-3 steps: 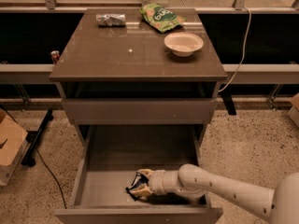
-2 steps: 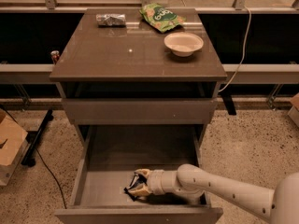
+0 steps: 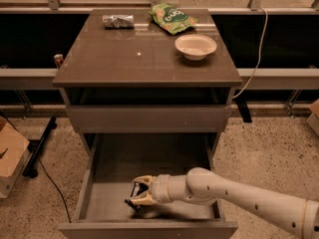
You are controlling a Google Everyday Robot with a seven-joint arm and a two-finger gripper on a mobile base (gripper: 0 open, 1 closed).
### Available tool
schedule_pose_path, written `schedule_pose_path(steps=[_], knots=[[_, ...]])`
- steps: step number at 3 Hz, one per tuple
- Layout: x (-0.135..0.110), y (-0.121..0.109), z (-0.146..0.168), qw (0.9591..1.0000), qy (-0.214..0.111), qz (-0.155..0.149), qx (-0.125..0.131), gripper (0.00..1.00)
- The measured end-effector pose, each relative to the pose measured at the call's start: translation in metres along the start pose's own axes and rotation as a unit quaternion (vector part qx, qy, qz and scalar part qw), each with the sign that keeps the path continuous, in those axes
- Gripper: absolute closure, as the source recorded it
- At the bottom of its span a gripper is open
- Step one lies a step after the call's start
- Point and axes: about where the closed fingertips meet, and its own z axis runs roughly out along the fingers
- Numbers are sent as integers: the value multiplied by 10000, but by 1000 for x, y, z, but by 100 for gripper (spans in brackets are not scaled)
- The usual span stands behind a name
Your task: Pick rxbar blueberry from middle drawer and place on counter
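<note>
Nearest to me is the front wall of the middle drawer (image 3: 149,229), pulled well out of the cabinet. Just behind that wall, at the near end of the drawer's floor, my gripper (image 3: 132,193) has reached in from the right. Its two fingers are drawn in on either side of the rxbar blueberry (image 3: 136,189). The dark wrapper stands between them with one corner poking down and left, so I judge that I have the bar pinched.

Set against a second ago, my gripper has risen and its fingers have closed further. My arm has shifted with it, the gripper sits near the middle of the drawer's width, and the bar is in the same place between the fingers. I take that to mean the grasp has settled and the lift has begun. Whether the bar has left the drawer floor I cannot tell.

Beyond my wrist the rest of the drawer floor runs back under the plain closed drawer front (image 3: 147,119) above it. I must rise toward myself to stay out from under that overhang.

Farther still is the counter (image 3: 139,63), where the bar is to go. It carries a pale bowl (image 3: 195,46) on the right, with a green snack bag (image 3: 172,18) and a silver can on its side at the back. The near left part looks like the easiest spot to set the bar down.
</note>
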Motion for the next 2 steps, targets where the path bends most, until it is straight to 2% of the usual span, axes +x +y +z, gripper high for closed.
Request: schedule_pose_path(steps=[2], knots=[[-84, 15, -45, 9977, 91, -670, -21, 100]])
